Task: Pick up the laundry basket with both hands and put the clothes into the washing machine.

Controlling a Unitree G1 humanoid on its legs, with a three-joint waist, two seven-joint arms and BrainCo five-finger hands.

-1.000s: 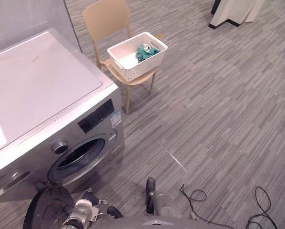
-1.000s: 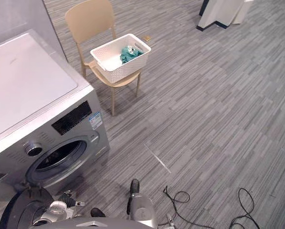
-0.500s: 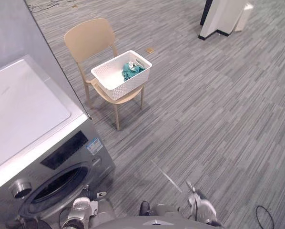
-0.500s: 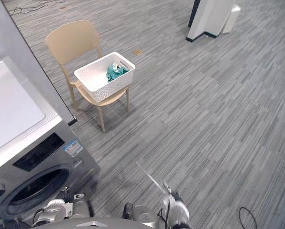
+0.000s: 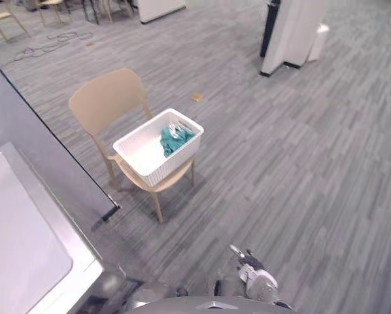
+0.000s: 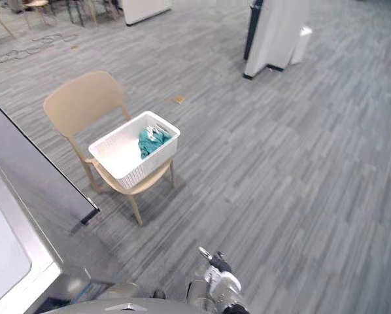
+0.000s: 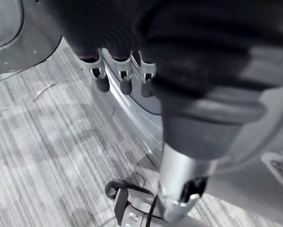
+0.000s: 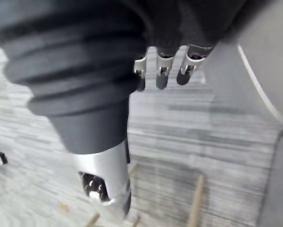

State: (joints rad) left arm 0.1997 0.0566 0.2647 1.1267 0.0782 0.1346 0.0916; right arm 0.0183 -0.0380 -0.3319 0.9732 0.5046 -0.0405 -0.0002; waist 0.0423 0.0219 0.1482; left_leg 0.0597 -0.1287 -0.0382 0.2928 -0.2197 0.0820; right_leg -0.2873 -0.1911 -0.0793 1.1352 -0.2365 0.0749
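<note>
A white laundry basket [image 5: 150, 160] sits on the seat of a tan chair [image 5: 107, 104], with teal clothes [image 5: 174, 138] bunched at its far right end. The washing machine's white top [image 5: 19, 252] fills the lower left corner, and its grey front [image 7: 137, 109] passes close behind my left hand [image 7: 121, 75]. That hand hangs open and holds nothing. My right hand [image 5: 253, 277] is low at the bottom edge, well short of the chair. In the right wrist view its fingers [image 8: 161, 72] hang relaxed over the floor and are empty.
A grey wall panel [image 5: 38, 157] stands between the washing machine and the chair. A white pillar [image 5: 292, 33] rises at the back right. A small brown scrap [image 5: 196, 97] lies on the striped floor behind the chair. More chairs [image 5: 6, 16] stand far back left.
The camera has swung up and to the right: the washer's door and front have slid out of the eye views. Chair and basket now lie nearer the middle.
</note>
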